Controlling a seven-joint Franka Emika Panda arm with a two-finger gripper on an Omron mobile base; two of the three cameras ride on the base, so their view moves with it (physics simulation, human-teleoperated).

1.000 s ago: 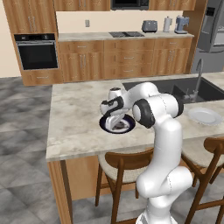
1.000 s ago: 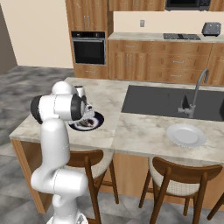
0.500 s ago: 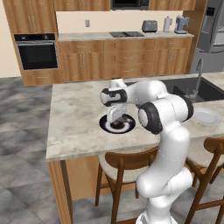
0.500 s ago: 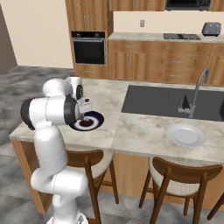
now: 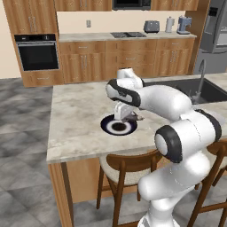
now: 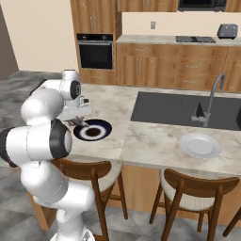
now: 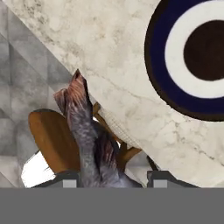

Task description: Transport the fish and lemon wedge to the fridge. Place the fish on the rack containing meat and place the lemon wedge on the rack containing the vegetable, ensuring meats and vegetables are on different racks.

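Pincer point(image 7: 111, 181) clamped on fish point(image 7: 87, 140) at lower centre, plate point(image 7: 192, 61) on surface point(image 7: 87, 48) upper right.

Wood cabinets point(image 5: 128, 60) line the cream wall behind the marble island point(image 5: 80, 119). A black oven point(image 5: 37, 52) sits at their left. Wooden stools point(image 6: 188, 200) stand before the island on grey tile floor point(image 5: 22, 146).

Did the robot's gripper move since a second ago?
Yes. The gripper, shut on the fish, has lifted up off the navy plate and now sits toward the plate's far-right rim in the left base view.
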